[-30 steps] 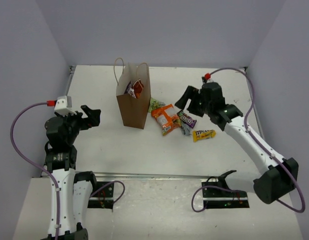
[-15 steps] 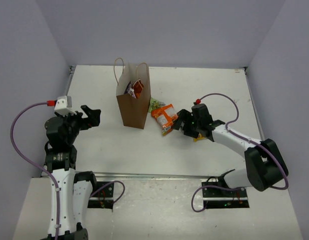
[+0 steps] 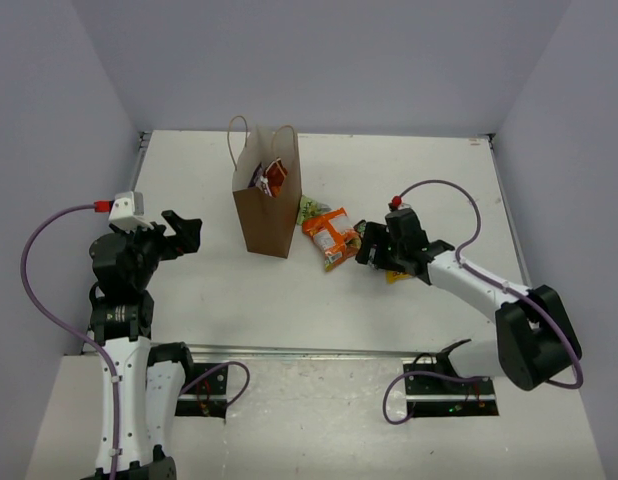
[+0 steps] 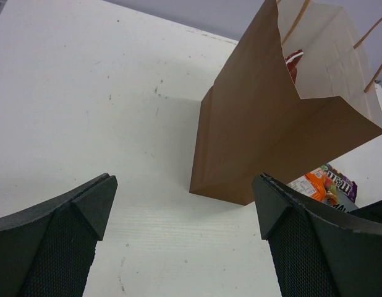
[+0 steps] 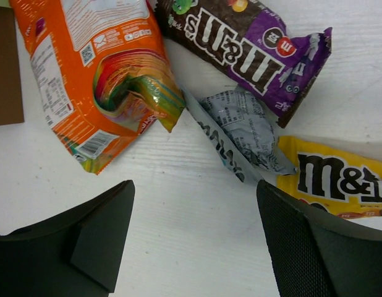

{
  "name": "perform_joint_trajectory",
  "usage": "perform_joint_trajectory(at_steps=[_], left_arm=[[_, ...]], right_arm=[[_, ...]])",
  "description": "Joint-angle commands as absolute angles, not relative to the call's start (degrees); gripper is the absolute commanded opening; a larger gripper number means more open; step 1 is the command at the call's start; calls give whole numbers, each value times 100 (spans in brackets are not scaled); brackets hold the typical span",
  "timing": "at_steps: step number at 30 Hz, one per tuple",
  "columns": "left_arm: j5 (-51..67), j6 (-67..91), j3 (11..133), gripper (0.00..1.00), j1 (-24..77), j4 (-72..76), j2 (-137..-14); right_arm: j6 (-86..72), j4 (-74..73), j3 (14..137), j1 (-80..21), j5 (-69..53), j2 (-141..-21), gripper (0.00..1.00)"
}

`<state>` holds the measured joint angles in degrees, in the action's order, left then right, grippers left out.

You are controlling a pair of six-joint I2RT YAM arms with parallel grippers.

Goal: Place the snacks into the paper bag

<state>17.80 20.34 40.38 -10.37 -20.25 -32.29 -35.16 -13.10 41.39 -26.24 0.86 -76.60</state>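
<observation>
Paper bag (image 3: 266, 205): brown kraft, rectangular, upright on the white surface (image 3: 419, 180); twisted loop handles; glossy red packet (image 3: 275, 176) inside.
Loose snacks: right of the bag; crinkled orange packet (image 5: 98, 80), purple M&M's packet (image 5: 246, 43), crumpled grey wrapper (image 5: 240, 133), yellow M&M's packet (image 5: 339, 179).
Right hand (image 5: 194, 204): fingers apart, empty, low over the grey wrapper.
Left hand (image 4: 183, 185): spread wide, empty, left of the bag.

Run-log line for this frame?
phase: pre-grasp | right gripper: open, low over crumpled grey packet | left gripper: open, facing brown kraft paper bag | in bag: red packet | loose: orange packet, purple packet, yellow packet
</observation>
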Motion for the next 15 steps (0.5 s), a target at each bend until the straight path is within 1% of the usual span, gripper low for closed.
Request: perform_joint_trajectory(at_steps=[1, 6, 15], left_arm=[[1846, 1934, 3999, 100, -1063, -1837, -3226], [1846, 1934, 3999, 100, -1064, -1837, -3234], [1846, 1934, 3999, 100, -1063, -1837, -3226]], right_arm=[[-3234, -1424, 4420, -2628, 501, -7830, 82], [-3331, -1432, 4526, -2628, 624, -8033, 80], [-3392, -1547, 4281, -2628, 1081, -7243, 80]])
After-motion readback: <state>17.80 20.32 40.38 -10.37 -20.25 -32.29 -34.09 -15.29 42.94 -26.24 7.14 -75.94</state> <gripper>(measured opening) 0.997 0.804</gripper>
